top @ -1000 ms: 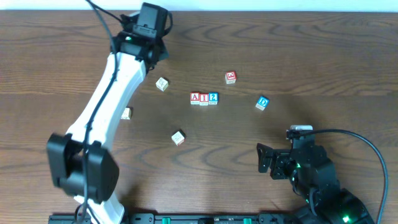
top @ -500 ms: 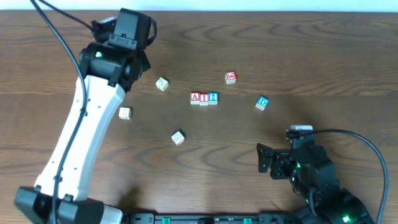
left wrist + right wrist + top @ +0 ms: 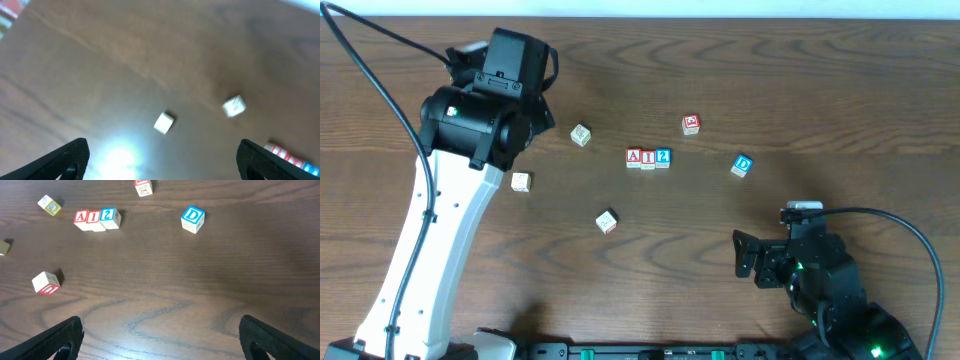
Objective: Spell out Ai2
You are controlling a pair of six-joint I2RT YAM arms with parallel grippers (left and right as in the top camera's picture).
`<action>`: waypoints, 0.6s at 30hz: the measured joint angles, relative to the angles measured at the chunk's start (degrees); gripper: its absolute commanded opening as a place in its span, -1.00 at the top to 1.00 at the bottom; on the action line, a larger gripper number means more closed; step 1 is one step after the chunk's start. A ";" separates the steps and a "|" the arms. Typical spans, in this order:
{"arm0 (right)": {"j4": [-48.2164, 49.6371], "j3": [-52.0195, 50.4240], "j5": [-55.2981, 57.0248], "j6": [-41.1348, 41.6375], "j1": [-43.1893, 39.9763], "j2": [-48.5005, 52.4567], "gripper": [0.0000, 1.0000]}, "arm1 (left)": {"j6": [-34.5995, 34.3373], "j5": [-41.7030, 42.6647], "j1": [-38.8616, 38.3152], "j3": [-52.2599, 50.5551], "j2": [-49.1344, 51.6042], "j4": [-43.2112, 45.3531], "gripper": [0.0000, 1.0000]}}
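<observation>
Overhead, change: my left arm [image 3: 470, 130] has swung toward the left and near edges of the counter [image 3: 860, 80] since half a second ago. The pale cube [image 3: 521, 181] it partly hid a second ago now shows whole. No cube has moved, nor has the right arm.
Overhead, word: the A cube [image 3: 634, 157], I cube [image 3: 648, 158] and 2 cube [image 3: 663, 157] touch in one row near the counter's middle, slightly toward the far edge.
Overhead, axis: the row's long axis runs parallel with the far edge, with A at the left-edge end and 2 at the right-edge end.
Overhead, writing: I read a red A, a red I and a blue 2. The D cube [image 3: 742, 165], toward the right edge, shows a blue D. I cannot read the character on the red cube [image 3: 691, 124].
Overhead, right gripper [image 3: 745, 255]: it sits by the near-right corner, well apart from the row.
Left wrist, hand: the left gripper [image 3: 162, 152] is spread wide with nothing between its fingers.
Left wrist, sight: the view is blurred. The row's red edge shows at lower right, unreadable.
Right wrist, hand: the fingers are spread wide and empty.
Right wrist, writing: A, I, 2 read upright from left to right, and D is clear.
</observation>
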 measured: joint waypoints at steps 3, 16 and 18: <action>0.00 0.00 0.00 0.00 0.00 0.00 -0.98 | 0.00 1.84 0.00 0.00 0.00 -3.10 -0.91; -0.02 0.02 -0.02 0.00 0.00 0.00 -0.99 | 1.42 2.99 0.00 0.00 -0.07 -8.66 -0.91; -0.02 0.00 0.00 0.00 0.00 0.00 -0.98 | 3.63 1.86 0.00 0.00 -0.35 -7.89 -0.91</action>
